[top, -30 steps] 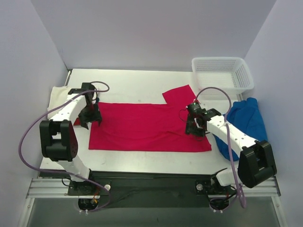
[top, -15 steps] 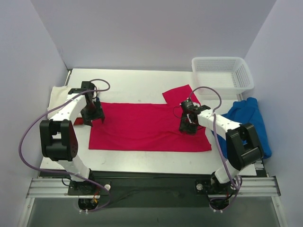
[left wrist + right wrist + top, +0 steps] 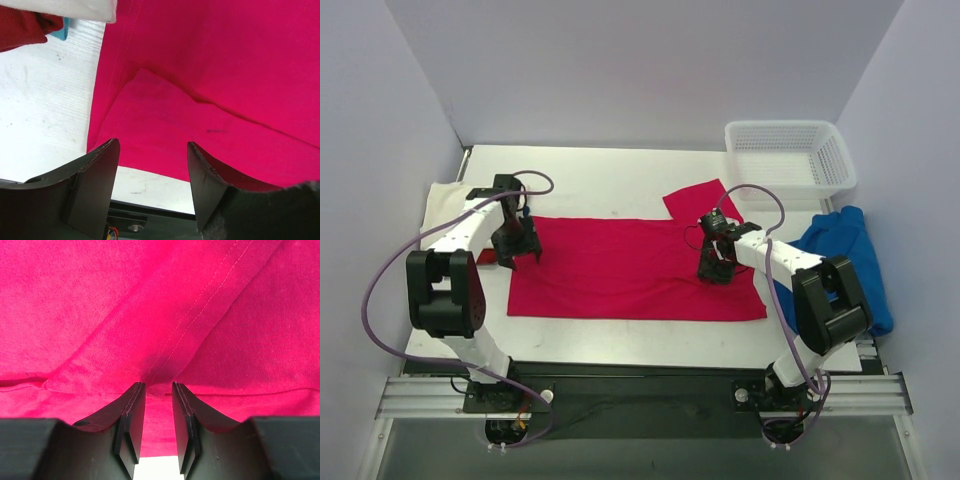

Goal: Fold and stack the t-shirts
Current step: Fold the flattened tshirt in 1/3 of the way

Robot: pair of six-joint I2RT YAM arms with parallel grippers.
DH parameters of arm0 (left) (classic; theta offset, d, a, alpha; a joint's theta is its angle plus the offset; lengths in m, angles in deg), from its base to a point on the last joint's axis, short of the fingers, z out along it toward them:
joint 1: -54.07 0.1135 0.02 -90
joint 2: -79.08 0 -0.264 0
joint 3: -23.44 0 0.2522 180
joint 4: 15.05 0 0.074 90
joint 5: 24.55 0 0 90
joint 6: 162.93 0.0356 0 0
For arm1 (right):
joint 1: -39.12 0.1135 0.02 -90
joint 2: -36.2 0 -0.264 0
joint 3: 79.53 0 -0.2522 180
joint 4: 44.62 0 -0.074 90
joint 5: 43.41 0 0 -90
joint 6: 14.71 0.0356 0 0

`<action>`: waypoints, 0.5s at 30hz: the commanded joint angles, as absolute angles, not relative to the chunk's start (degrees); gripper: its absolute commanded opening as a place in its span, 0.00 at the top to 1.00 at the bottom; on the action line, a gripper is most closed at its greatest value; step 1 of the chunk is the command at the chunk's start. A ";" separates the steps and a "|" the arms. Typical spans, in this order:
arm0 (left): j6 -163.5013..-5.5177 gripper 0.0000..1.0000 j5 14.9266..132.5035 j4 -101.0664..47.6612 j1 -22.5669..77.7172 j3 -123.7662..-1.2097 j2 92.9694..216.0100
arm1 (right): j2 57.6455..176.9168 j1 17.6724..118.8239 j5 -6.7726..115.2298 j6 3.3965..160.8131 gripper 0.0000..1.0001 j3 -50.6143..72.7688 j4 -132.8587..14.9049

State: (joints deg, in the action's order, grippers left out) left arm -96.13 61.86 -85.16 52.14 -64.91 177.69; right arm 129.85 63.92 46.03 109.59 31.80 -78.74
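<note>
The crimson red t-shirt [image 3: 630, 268] lies spread flat across the middle of the table, one sleeve pointing to the back right. My left gripper [image 3: 516, 245] is open over its left edge. In the left wrist view [image 3: 152, 165] the jaws stand wide apart above a raised fold of the red cloth [image 3: 210, 75]. My right gripper [image 3: 715, 266] is on the shirt's right part. In the right wrist view [image 3: 156, 390] the jaws are nearly closed, over red cloth [image 3: 150, 315] beside a seam. The royal blue t-shirt [image 3: 848, 258] lies bunched at the right edge. The cream t-shirt [image 3: 442, 200] lies at the back left.
A white lattice basket [image 3: 790, 152] stands at the back right corner. Grey walls close in the table on three sides. Bare white table [image 3: 600, 180] shows behind the red shirt and along its front edge [image 3: 620, 335]. Purple cables loop from both arms.
My right gripper has moved left and back over the red shirt and settled on it. My left gripper has shifted slightly right along the shirt's left edge.
</note>
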 commanded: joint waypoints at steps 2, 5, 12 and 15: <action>-95.25 0.33 61.85 -84.09 51.88 -64.76 178.57 | 130.59 64.08 46.15 109.66 0.72 31.60 -81.41; -95.17 0.34 61.76 -84.09 51.96 -64.94 178.66 | 131.03 64.08 46.15 109.66 0.73 31.52 -81.67; -95.08 0.33 61.59 -84.53 51.88 -65.29 179.01 | 132.61 64.17 48.26 109.48 0.72 31.52 -81.76; -94.99 0.34 61.50 -84.70 51.88 -65.64 179.10 | 133.40 64.08 48.78 109.30 0.73 31.17 -81.76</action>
State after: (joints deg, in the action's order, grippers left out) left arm -95.82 61.84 -85.19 52.14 -64.91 178.74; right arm 132.49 63.92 47.82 109.57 31.71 -78.81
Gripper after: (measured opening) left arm 0.665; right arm 0.276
